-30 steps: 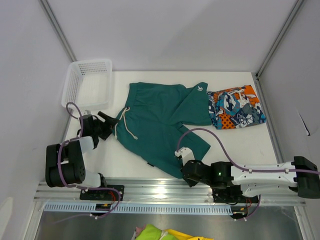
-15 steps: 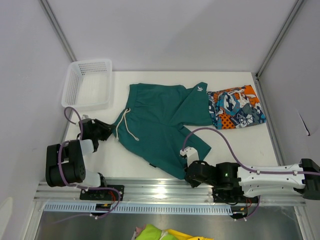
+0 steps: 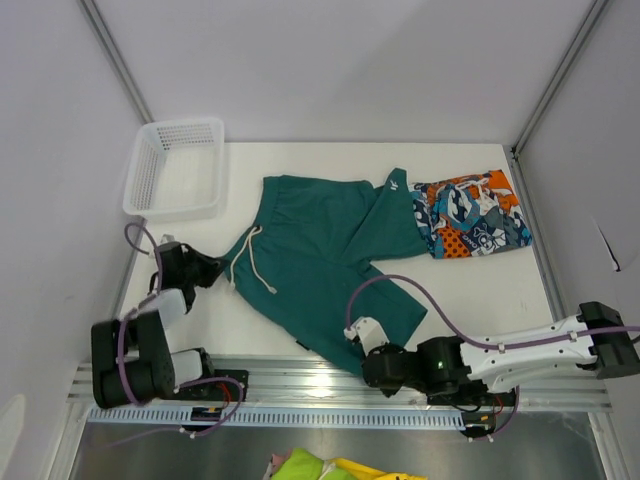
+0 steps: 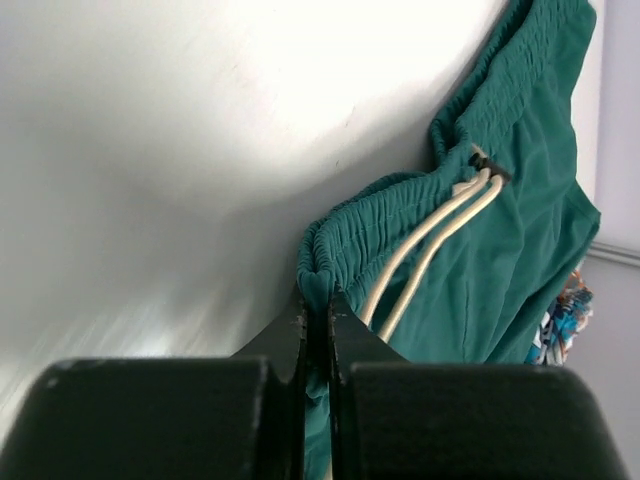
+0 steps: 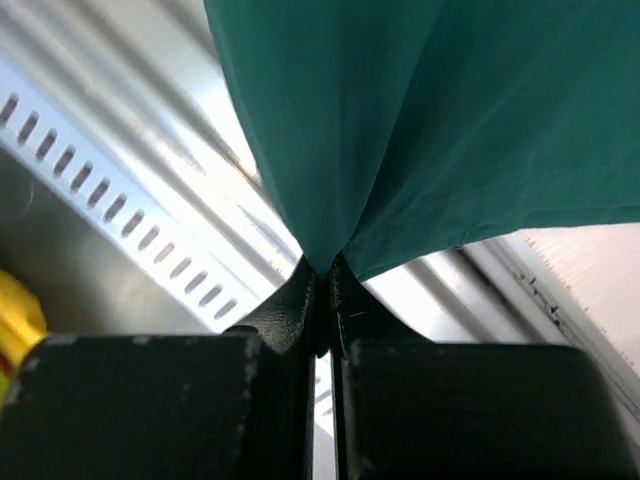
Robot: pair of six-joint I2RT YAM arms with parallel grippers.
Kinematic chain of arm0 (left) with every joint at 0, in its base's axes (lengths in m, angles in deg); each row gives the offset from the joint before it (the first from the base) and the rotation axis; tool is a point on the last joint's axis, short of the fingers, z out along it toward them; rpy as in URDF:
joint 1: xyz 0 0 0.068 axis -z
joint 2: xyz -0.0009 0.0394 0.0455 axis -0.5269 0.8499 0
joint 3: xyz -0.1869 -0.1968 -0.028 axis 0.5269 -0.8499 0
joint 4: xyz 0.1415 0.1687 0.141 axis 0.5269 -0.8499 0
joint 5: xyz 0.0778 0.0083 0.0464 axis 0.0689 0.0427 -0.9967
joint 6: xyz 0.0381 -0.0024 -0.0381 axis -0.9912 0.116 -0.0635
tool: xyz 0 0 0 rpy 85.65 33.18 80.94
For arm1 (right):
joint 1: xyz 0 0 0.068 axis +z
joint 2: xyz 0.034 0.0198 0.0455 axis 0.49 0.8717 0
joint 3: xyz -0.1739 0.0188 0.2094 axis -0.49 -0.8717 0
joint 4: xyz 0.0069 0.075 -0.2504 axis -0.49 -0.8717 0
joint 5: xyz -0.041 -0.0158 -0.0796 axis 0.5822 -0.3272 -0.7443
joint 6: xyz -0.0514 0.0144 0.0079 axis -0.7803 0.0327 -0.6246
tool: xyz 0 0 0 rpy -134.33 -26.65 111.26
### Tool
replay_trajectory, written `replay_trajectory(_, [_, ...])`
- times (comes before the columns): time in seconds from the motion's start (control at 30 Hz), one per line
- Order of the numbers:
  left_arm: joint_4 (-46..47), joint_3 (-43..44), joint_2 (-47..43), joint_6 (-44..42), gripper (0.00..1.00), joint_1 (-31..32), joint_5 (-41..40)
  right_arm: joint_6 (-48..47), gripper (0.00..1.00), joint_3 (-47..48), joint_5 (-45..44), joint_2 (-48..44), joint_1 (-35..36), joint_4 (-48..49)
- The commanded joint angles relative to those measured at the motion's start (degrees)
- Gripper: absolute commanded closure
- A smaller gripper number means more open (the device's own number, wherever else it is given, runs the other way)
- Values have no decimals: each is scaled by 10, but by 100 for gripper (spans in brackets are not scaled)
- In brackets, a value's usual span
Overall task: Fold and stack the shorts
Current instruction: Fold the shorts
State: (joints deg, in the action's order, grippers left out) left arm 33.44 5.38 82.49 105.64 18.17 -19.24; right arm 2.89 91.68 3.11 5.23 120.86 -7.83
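From above, I see the teal-green shorts [image 3: 320,245] spread mid-table, left gripper [image 3: 207,268] at the waistband [image 3: 250,225] corner, right gripper [image 3: 365,352] at the near leg hem [image 3: 350,343], patterned shorts [image 3: 470,215] touching their far-right edge. Left wrist: jaws clenched on the waistband, drawstring [image 4: 430,245] just beside, so I'd lift both corners evenly. Right wrist: fingers [image 5: 288,308] pinch the hem above the metal rail [image 5: 150,130], which could snag.

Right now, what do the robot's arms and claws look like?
The left arm and right arm are black and white with looping purple cables. The left claw and right claw are all black, narrowing to thin tips.
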Motion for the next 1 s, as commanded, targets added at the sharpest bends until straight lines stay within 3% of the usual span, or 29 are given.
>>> replay_trajectory(0.0, [-194,0,-117,-27,100,-7,-80,43,100,61,-30,23,66,-70])
replay_trajectory(0.1, [-298,3,-216,-28,100,-10,-127,70,100,90,-59,42,102,-99])
replay_trajectory(0.2, [-446,40,-302,48,100,-12,-219,79,100,123,-83,59,123,-123])
replay_trajectory(0.37, [-536,79,-382,46,100,-16,-263,107,100,180,-159,64,124,-198])
replay_trajectory(0.73, [-672,218,-322,23,100,-23,-286,168,100,356,-245,48,75,-401])
replay_trajectory(0.83, [-684,248,-305,27,100,-24,-272,138,100,377,-241,50,24,-401])
replay_trajectory(0.97, [-696,284,-296,52,100,-24,-264,21,100,415,-201,35,-89,-357])
